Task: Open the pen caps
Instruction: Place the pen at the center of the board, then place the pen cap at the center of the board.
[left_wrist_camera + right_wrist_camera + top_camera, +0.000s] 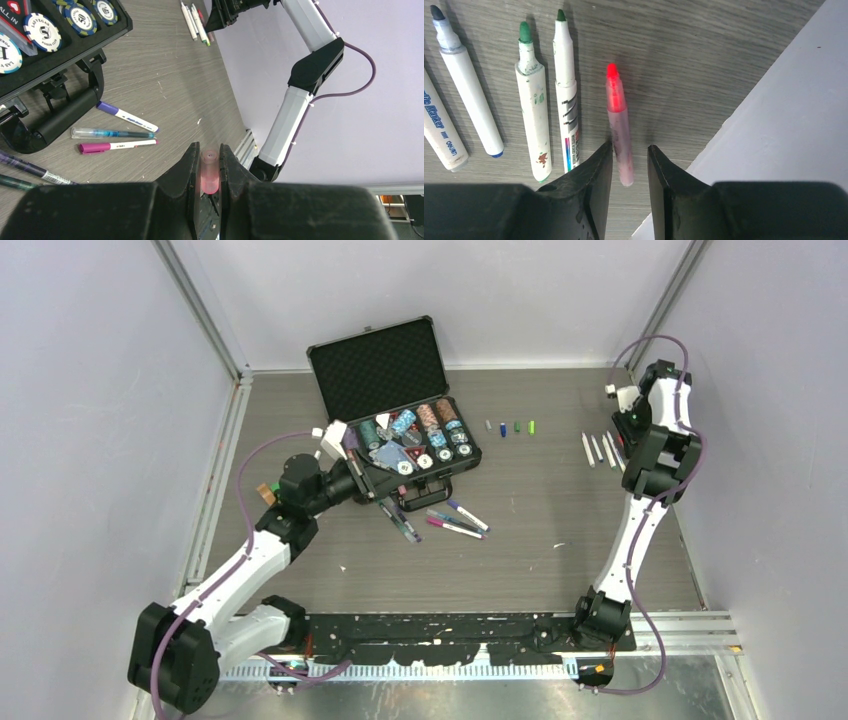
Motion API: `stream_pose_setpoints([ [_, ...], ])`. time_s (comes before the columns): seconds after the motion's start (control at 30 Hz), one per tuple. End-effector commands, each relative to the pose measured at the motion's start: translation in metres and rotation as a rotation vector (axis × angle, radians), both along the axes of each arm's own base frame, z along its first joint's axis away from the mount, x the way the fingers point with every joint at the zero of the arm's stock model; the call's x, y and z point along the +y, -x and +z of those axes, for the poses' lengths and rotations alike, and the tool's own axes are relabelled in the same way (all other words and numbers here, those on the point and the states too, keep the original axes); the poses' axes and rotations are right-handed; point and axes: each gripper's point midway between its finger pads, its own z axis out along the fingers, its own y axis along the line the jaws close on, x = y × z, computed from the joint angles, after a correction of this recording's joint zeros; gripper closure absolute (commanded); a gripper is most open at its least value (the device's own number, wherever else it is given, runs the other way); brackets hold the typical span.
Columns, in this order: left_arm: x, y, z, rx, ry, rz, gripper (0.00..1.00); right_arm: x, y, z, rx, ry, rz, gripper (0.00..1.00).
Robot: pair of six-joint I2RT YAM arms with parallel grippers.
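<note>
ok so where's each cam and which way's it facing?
Top external: above and behind the robot, looking down on the table; left arm and right arm in full.
Left wrist: low, facing across the table toward the right arm; left gripper pinches a pink cap.
Right wrist: close above, looking down on the uncapped pens; right gripper open around the red pen.
Shared: top and left wrist both show the black case and uncapped pens.

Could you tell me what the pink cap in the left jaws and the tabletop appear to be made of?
The pink cap looks like translucent glossy plastic, since light glows through it. The tabletop seems to be matte grey wood-grain laminate, judging by its fine printed streaks and small scuffs.
</note>
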Motion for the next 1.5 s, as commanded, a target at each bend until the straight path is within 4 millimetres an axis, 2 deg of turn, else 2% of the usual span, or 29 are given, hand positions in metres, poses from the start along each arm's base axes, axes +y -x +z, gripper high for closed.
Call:
stream_pose_setpoints([
  [0.0, -0.001, 0.004, 0.015, -0.043, 0.022, -0.007, 0.98, 0.001, -0.004, 0.036, -0.076, 0.010, -0.040, 0.62],
  [0.2, -0.001, 0.006, 0.015, -0.042, 0.026, -0.008, 0.98, 0.001, -0.004, 0.040, -0.088, 0.013, -0.053, 0.61],
  [0.47, -0.001, 0.007, 0.019, -0.052, 0.030, -0.012, 0.98, 0.016, -0.003, 0.057, -0.140, -0.048, -0.038, 0.61],
  [0.73, -0.011, 0.007, 0.021, -0.059, 0.036, -0.042, 0.98, 0.014, -0.001, 0.097, -0.226, 0.000, -0.059, 0.61],
  [0.83, -0.019, 0.009, 0.022, -0.063, 0.039, -0.063, 0.98, 0.029, 0.009, 0.114, -0.241, -0.049, -0.048, 0.61],
  [0.87, -0.023, 0.010, 0.022, -0.064, 0.041, -0.070, 0.98, 0.039, 0.015, 0.127, -0.260, -0.077, -0.036, 0.61],
  [0.97, -0.040, 0.012, 0.022, -0.068, 0.051, -0.101, 0.98, 0.099, 0.038, 0.150, -0.303, -0.262, 0.077, 0.61],
  [1.03, -0.054, 0.013, 0.017, -0.062, 0.055, -0.125, 0.98, 0.154, 0.063, 0.162, -0.332, -0.422, 0.211, 0.61],
  [1.1, -0.067, 0.012, 0.015, -0.062, 0.073, -0.150, 0.98, 0.212, 0.098, 0.168, -0.352, -0.583, 0.385, 0.59],
  [1.2, -0.084, 0.006, 0.010, -0.048, 0.110, -0.183, 0.98, 0.287, 0.146, 0.180, -0.402, -0.795, 0.605, 0.58],
  [1.23, -0.088, 0.002, 0.008, -0.040, 0.119, -0.178, 0.98, 0.306, 0.162, 0.182, -0.403, -0.881, 0.621, 0.56],
  [1.33, -0.096, -0.016, 0.003, -0.040, 0.128, -0.114, 0.99, 0.351, 0.190, 0.203, -0.387, -1.100, 0.572, 0.54],
  [1.47, -0.100, -0.043, -0.002, -0.061, 0.102, 0.037, 0.99, 0.386, 0.211, 0.211, -0.248, -1.277, 0.447, 0.53],
])
